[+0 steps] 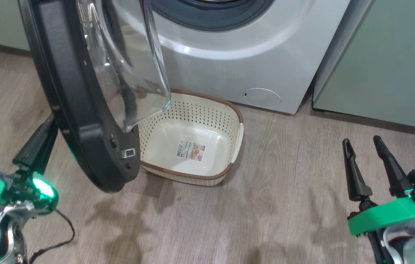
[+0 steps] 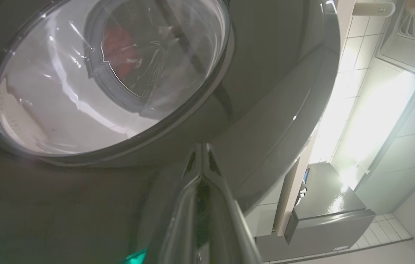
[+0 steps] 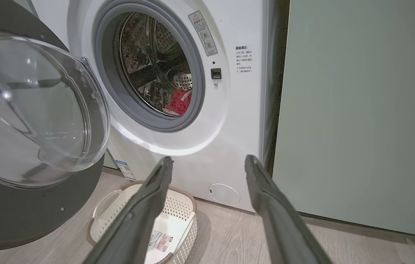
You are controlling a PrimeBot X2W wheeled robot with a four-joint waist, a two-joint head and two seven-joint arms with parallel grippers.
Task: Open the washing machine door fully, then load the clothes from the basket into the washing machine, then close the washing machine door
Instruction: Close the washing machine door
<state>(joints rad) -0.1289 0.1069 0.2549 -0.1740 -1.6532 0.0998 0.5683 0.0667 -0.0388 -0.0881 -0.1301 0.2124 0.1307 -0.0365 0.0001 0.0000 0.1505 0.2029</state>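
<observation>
A: In the way of the drum?
B: Just the washing machine door [image 1: 79, 110], swung out on the left. Black rim and glass bowl [image 1: 130, 66] hanging over the left end of the basket [image 1: 237, 124].

A: And the clothes [image 3: 178, 102]?
B: Red, lying low inside the steel drum of the washing machine [image 1: 258, 69], behind the grey gasket [image 3: 198, 84].

A: Around it?
B: Down on the wood floor [image 1: 284, 190], the basket, just in front of the machine. Beside the machine on the right, a pale green cabinet [image 1: 387, 62]. Low on the white front, a round cap [image 1: 262, 97].

A: Fingers?
B: On the left gripper [image 1: 50, 123], pressed together with nothing between, tips close against the door's glossy outer face. Touching or not, cannot tell. On the right gripper [image 1: 361, 140], spread wide and holding nothing, over bare floor well to the right of the basket.

A: Any writing?
B: On the basket's bottom, a label sticker [image 1: 191, 151], print too small to read. Beside the opening, a warning sticker [image 3: 203, 33] with a triangle. Under that, a block of printed characters [image 3: 244, 58], not legible. Low at the machine's left, a blue label [image 3: 124, 169].
</observation>
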